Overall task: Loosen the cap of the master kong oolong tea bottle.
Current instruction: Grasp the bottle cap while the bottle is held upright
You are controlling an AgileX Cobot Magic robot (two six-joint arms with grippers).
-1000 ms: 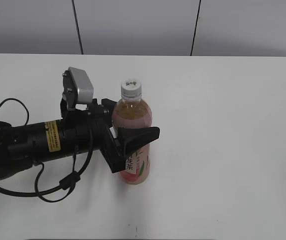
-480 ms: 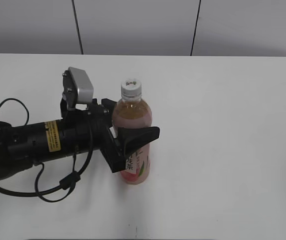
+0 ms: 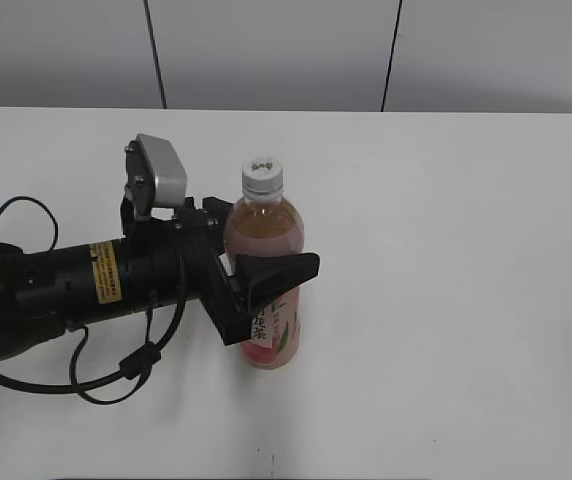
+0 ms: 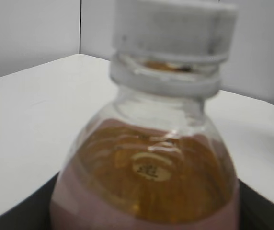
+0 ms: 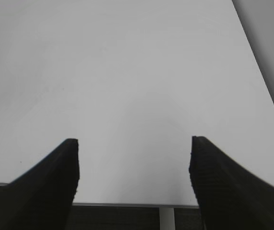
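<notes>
The master kong oolong tea bottle (image 3: 269, 300) stands upright on the white table, amber tea above a pink label. Its white ribbed cap (image 3: 263, 175) is on the neck. My left gripper (image 3: 266, 262) comes in from the left and is shut on the bottle's body, one black finger in front of it, the other behind. The left wrist view shows the bottle's shoulder (image 4: 151, 167) very close and the cap (image 4: 173, 24) above it, blurred. My right gripper (image 5: 134, 167) is open and empty over bare table; it is outside the exterior view.
The white table (image 3: 446, 250) stretches to the right of the bottle. Grey wall panels (image 3: 266, 50) stand behind its far edge. A black cable (image 3: 116, 375) loops under the left arm. The table's near edge (image 5: 127, 205) shows in the right wrist view.
</notes>
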